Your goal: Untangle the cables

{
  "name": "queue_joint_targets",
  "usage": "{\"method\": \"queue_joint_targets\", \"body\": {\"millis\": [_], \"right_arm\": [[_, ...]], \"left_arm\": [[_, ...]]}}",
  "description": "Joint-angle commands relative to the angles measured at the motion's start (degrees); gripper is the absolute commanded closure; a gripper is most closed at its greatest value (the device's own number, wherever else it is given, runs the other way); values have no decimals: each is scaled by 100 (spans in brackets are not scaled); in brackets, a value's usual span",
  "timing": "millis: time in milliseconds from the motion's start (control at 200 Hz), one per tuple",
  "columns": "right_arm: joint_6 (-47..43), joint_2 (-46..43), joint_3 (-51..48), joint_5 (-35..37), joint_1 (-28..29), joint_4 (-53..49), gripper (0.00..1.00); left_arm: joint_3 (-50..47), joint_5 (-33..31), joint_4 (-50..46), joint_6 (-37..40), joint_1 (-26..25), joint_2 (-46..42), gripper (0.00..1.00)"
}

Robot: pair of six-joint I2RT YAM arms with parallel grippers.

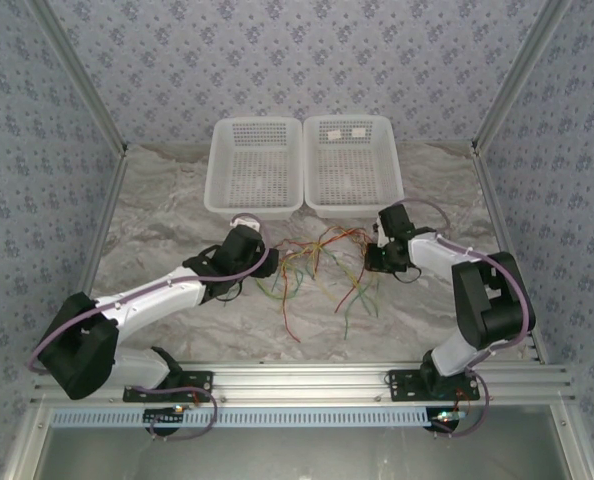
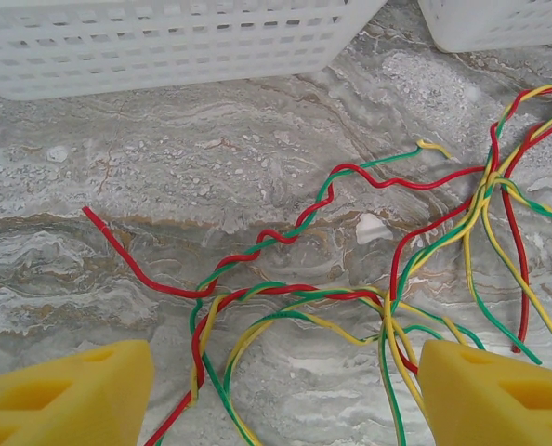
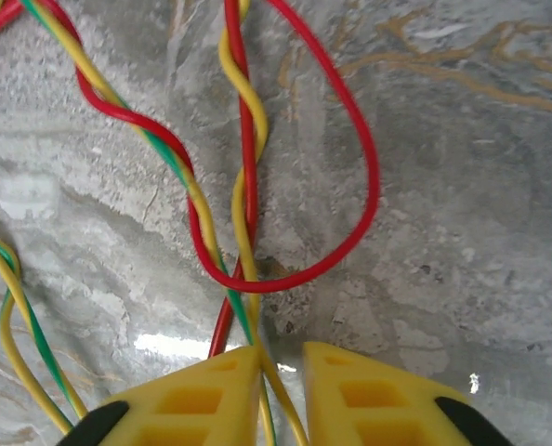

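Red, green and yellow: thin flexible cables [image 1: 317, 262], sprawled in a loose knot mid-table between the two arms, near the front of two white perforated plastic baskets [image 1: 255, 208]. Twisted in pairs, red around yellow and red around green, crossing at several spots. Lying flat on the grey marble-patterned table [image 1: 177, 220], nothing lifted yet.

Right gripper [image 3: 281, 358]: closed down to a sliver on yellow and green strands at the knot's right edge, probably to anchor that end or draw it out. Left gripper [image 2: 281, 372]: spread wide, low over the left side of the tangle, holding nothing; seemingly poised to straddle a twisted red-green pair and take the counter-hold.

Reads as a two-sided pull in preparation: grips at opposite edges, so that drawing apart loosens the crossings rather than dragging the whole bunch along.
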Motion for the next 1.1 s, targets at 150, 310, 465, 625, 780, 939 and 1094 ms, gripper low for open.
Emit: {"method": "queue_joint_targets", "body": {"millis": [150,310,465,625,780,939,1094], "right_arm": [[-236,-472,350,-47,50,-440,100],[-332,-984,442,-285,52,-713,100],[-366,-1484,564,-706,82,-823,100],[-284,-1838,923,-1328,188,-984,100],[-132,-2056,1300,-2050,250,-988,100],[-127,-2142,1655,-2268,260,-1007,100],[108,-1697,1372,-1400,-86,-1292,81]], "left_arm": [[5,-294,59,-35,-6,-304,24],[-23,-426,114,30,-4,-478,24],[-62,-348,303,224,-2,-695,24],[-149,-30,697,521,-1,-1024,24],[-238,619,1195,953,1,-1387,25],[-216,814,1396,1343,2,-1609,26],[-69,945,1078,1505,-4,-1370,26]]}}
